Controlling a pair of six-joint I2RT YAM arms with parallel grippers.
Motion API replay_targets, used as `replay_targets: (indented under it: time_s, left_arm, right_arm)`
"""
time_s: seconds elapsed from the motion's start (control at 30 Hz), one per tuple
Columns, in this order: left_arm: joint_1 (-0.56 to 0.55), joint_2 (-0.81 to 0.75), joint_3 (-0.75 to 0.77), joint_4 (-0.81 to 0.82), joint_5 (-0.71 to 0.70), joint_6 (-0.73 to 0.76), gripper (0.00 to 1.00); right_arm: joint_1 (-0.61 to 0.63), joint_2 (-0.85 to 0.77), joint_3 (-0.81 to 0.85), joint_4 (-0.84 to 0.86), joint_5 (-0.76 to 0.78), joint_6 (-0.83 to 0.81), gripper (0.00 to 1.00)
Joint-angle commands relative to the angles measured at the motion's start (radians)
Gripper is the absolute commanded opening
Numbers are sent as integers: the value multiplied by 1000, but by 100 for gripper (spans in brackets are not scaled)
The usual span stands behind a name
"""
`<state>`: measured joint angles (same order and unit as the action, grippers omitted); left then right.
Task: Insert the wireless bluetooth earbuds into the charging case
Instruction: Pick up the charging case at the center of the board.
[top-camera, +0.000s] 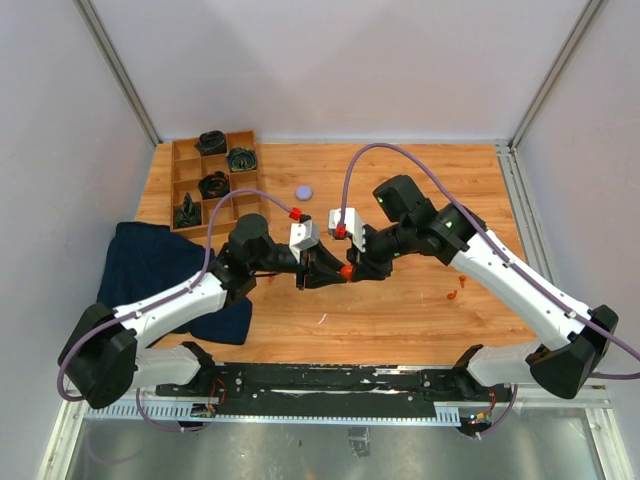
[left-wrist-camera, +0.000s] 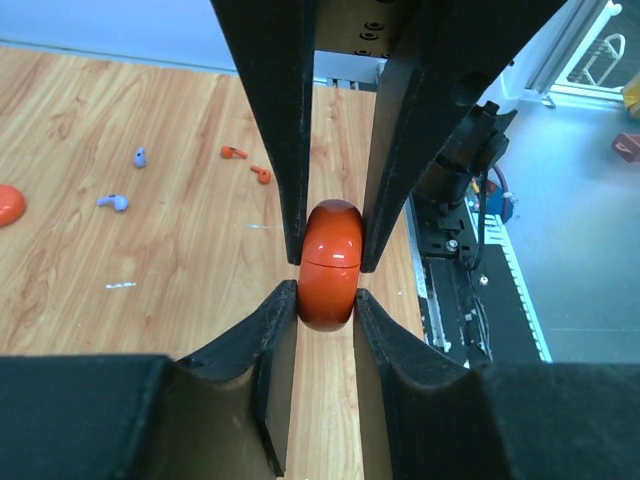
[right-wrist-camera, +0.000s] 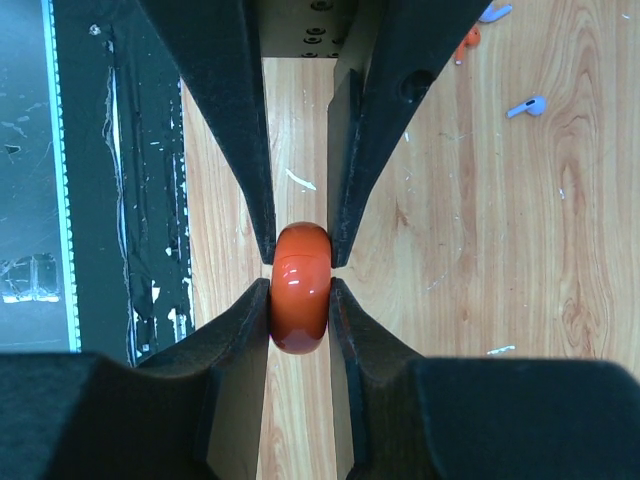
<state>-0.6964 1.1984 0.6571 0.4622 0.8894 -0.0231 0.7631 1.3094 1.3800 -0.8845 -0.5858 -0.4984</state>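
An orange-red charging case (top-camera: 346, 271), closed and rounded, hangs above the table's middle between both grippers. My left gripper (left-wrist-camera: 328, 300) pinches its near end (left-wrist-camera: 331, 265) and my right gripper (right-wrist-camera: 300, 292) pinches the same case (right-wrist-camera: 300, 300) from the other side. On the wood lie the earbuds: two lavender ones (left-wrist-camera: 139, 157) (left-wrist-camera: 113, 202) and two orange-red ones (left-wrist-camera: 233, 152) (left-wrist-camera: 261, 174). The right wrist view also has a lavender earbud (right-wrist-camera: 526, 105) and an orange one (right-wrist-camera: 466, 40). From above, orange earbuds (top-camera: 457, 285) lie under the right arm.
A wooden tray (top-camera: 190, 185) holding black coiled bundles stands at the back left. A dark blue cloth (top-camera: 155, 265) lies under the left arm. A lavender disc (top-camera: 303, 191) sits behind the grippers, and an orange disc (left-wrist-camera: 5, 205) shows at the left wrist view's edge.
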Motion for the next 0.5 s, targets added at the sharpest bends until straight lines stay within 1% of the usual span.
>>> replay_targets:
  time_s: [0.0, 0.07, 0.17, 0.27, 0.37, 0.47]
  left_arm:
    - [-8, 12, 36, 12, 5, -28, 26]
    - [-8, 7, 36, 12, -8, -32, 23]
    - [-8, -5, 32, 15, -27, -39, 18]
    - [-8, -17, 15, 36, -60, -62, 12]
    - [-8, -35, -23, 90, -103, -101, 10]
    - [-8, -62, -70, 178, -149, -149, 8]
  right_arm:
    - [-7, -4, 22, 4, -22, -12, 17]
    - [-7, -11, 14, 13, -19, -12, 20]
    - [-8, -21, 9, 21, -13, -12, 28]
    - [-11, -47, 5, 32, 0, 2, 33]
    - [-25, -108, -44, 101, -5, 35, 42]
    - [-51, -173, -111, 195, -46, 82, 46]
